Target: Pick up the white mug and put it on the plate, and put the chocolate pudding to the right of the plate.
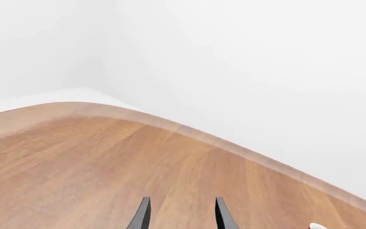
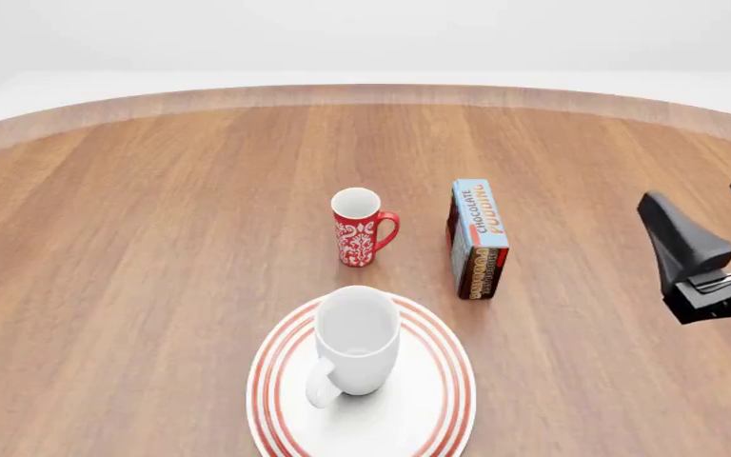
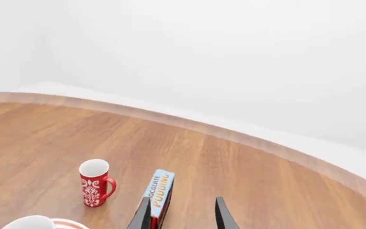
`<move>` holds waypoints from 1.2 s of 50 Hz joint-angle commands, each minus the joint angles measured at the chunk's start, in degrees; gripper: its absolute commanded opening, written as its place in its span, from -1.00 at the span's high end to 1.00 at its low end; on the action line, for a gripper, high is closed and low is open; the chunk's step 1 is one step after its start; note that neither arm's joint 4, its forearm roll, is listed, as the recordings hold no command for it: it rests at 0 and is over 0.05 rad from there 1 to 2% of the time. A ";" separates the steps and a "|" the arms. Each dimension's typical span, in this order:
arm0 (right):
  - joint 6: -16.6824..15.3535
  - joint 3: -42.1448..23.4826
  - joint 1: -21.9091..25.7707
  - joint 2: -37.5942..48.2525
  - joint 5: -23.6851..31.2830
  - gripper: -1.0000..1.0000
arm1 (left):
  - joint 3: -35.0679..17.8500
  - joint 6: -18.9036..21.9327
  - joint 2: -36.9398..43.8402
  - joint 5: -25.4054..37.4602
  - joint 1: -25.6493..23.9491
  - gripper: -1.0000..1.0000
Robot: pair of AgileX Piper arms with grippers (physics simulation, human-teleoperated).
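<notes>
With the glossy white ceramic mug (image 2: pixel 357 338) already standing on the red-ringed round white plate (image 2: pixel 442 405), your empty right tool (image 3: pixel 181 214), its jaws apart, must next reach the light-blue chocolate pudding carton (image 2: pixel 479 238) standing just beyond the plate's far right.

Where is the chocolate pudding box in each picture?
Front view: the chocolate pudding stands right of the middle, beside the red mug.
Right wrist view: low in the middle, just past the right gripper's fingers.
Left wrist view: not in it.
Shared landmark: the red mug.
</notes>
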 commanded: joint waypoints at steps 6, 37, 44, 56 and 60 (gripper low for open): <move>-0.47 -3.42 0.93 8.60 -2.83 -1.00 | 0.00 -0.14 -1.59 1.51 -0.06 -1.00; 0.83 -11.20 2.91 23.00 -2.64 -1.00 | 0.00 -0.15 0.30 -0.32 -0.30 -1.00; 0.70 -12.70 3.46 25.51 -2.21 -1.00 | 0.00 -0.11 1.24 -1.24 -0.32 -1.00; 2.37 -15.43 4.04 29.90 -0.80 -1.00 | 0.00 -0.21 0.17 -0.21 -0.32 -1.00; 2.78 -16.34 4.24 31.35 -0.46 -1.00 | 0.00 -0.22 0.09 -0.11 -0.33 -1.00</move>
